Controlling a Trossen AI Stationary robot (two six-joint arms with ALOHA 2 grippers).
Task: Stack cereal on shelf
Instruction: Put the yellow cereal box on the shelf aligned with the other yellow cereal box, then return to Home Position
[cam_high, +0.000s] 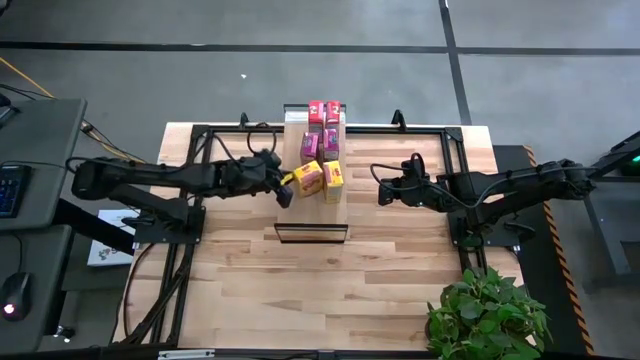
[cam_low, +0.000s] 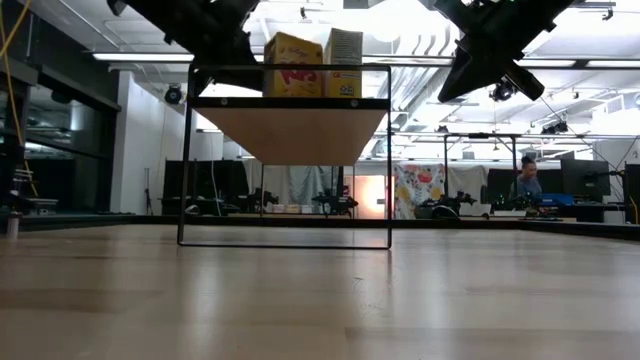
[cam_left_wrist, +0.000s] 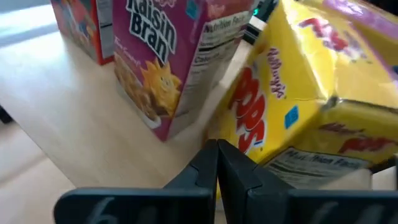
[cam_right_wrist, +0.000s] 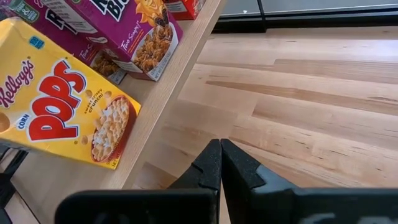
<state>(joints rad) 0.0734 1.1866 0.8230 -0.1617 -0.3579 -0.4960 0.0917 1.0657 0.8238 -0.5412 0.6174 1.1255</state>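
Cereal boxes (cam_high: 322, 146) all sit on the shelf (cam_high: 293, 144) top, the tilted yellow box (cam_high: 307, 177) just ahead of my left hand (cam_high: 284, 190), which is clenched on nothing; my right hand (cam_high: 383, 192), also clenched and empty, waits well apart. Light, crushable cardboard, I judge: pinch gently across the narrow sides.

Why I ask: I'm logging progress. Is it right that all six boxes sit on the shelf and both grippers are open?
Not quite. Six boxes do sit on the shelf, but the left gripper and right gripper are shut, as both wrist views show.
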